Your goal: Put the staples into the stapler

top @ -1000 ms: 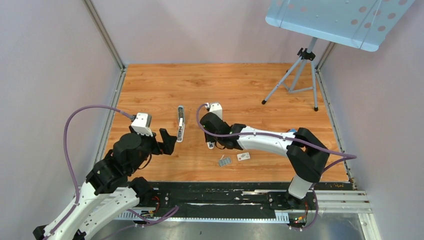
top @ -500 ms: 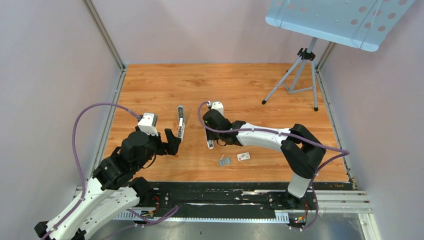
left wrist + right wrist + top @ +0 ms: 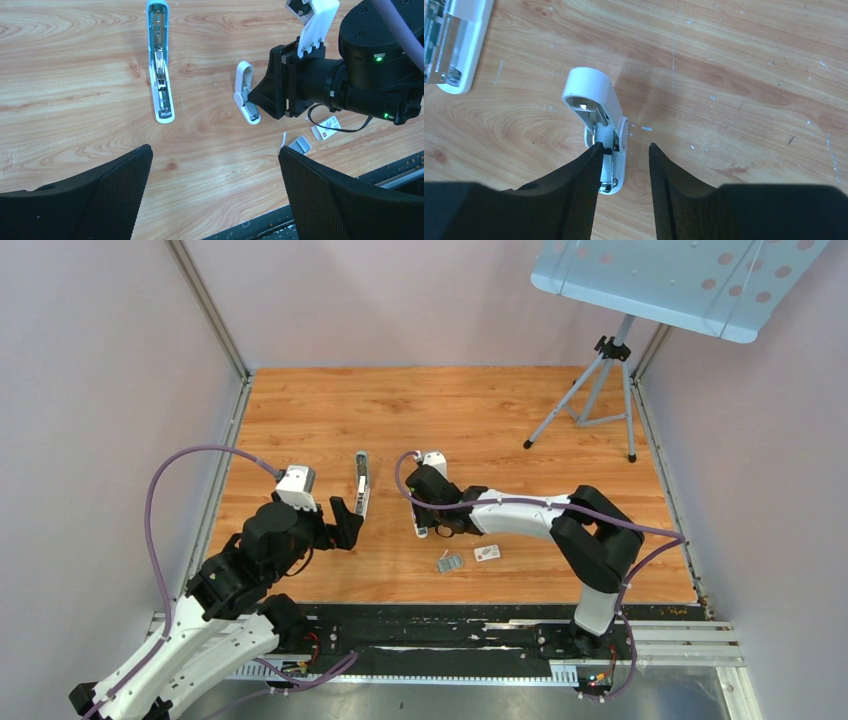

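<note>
Right claw (image 3: 624, 150), mine: spread astride the opened stapler (image 3: 591, 90), presumably to steady it. Left claw (image 3: 215, 152): spread, empty. Staples (image 3: 300, 145): lay nearby, unloaded

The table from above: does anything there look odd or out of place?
Somewhat. The stapler lies splayed fully open on the wood, metal channel up. A smaller white hinged piece lies apart from it, partly between the fingers of the right gripper. The staples sit loose near the front edge.
</note>
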